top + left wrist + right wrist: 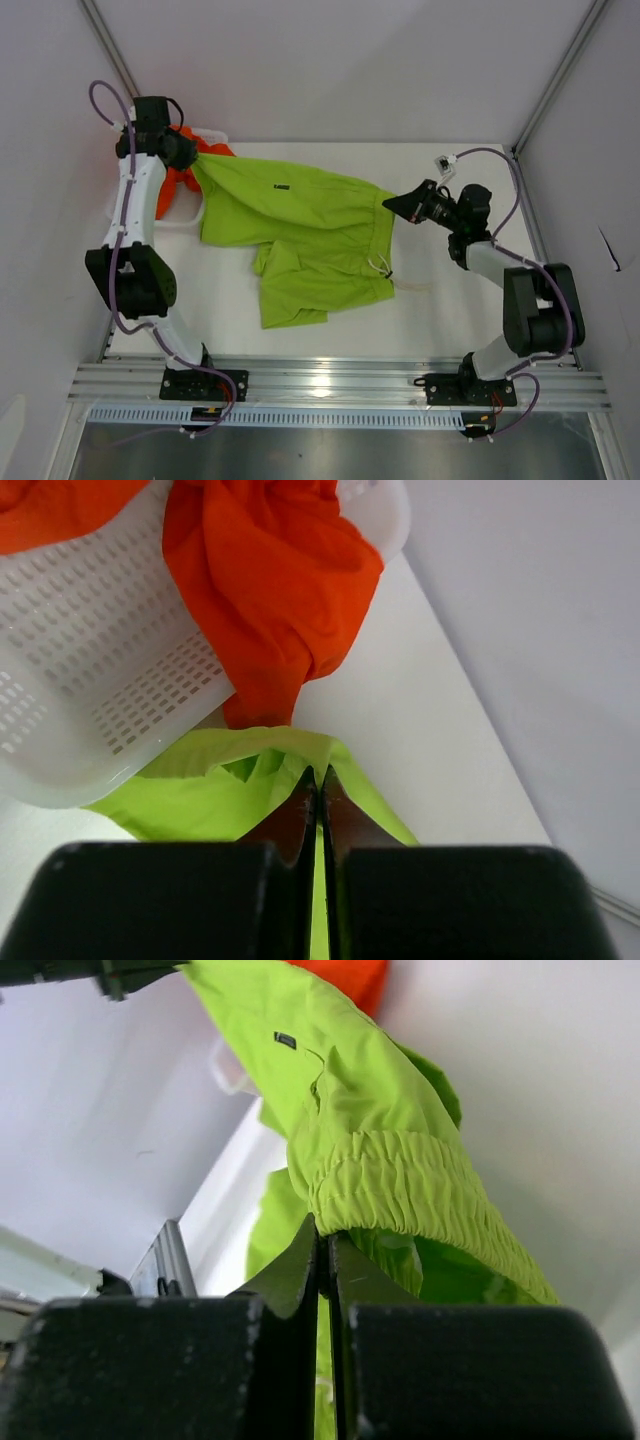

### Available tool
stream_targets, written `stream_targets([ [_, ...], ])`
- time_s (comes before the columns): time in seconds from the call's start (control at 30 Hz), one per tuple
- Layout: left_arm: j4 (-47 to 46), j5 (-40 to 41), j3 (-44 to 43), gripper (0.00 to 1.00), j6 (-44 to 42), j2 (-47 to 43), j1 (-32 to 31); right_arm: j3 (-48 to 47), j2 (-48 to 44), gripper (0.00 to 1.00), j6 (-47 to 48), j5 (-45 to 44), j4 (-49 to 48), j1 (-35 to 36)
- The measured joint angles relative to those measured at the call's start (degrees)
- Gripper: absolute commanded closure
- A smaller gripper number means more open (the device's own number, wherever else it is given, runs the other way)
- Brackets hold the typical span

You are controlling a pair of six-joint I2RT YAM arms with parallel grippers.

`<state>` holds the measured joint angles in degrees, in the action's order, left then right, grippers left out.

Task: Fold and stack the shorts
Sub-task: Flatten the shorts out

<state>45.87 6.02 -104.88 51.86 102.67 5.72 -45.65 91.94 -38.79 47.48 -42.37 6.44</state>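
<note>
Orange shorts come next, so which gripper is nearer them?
Left. The left gripper, shut on the green shorts, sits beside the orange shorts; the right gripper holds their waistband across the table.

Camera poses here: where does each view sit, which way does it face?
Top external: above and behind, looking down on the white table; both arms, bases nearest.
Left wrist: behind the left gripper, shut on the lime green fabric shorts, facing the white plastic mesh basket and bright orange shorts.
Right wrist: behind the right gripper, shut on the lime waistband, looking along the shorts toward the left gripper.
Shared: all three show both shorts.
</note>
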Motion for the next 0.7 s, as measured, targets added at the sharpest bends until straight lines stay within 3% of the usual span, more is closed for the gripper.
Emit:
stream_targets([
  [0.13, 2.4, -2.5, -2.2, 1.0, -1.8, -3.3, 2.5, 3.0, -9.9, 1.0, 0.0, 1.4, -1.1, 0.2],
  [0.33, 5.7, -6.6, -3.0, 1.0, -4.4, -9.0, 4.2, 3.1, -26.6, 1.0, 2.8, 2.1, 4.9, 1.3],
  [0.53, 7.5, -11.1, 0.9, 1.0, -6.1, -20.5, 4.2, 2.8, -44.0, 1.0, 7.0, 2.4, 17.0, 1.7],
  [0.7, 8.7, -15.9, 1.1, 1.0, -7.0, -30.6, 4.2, -1.5, -52.6, 1.0, 10.3, 2.3, 28.9, 1.8],
])
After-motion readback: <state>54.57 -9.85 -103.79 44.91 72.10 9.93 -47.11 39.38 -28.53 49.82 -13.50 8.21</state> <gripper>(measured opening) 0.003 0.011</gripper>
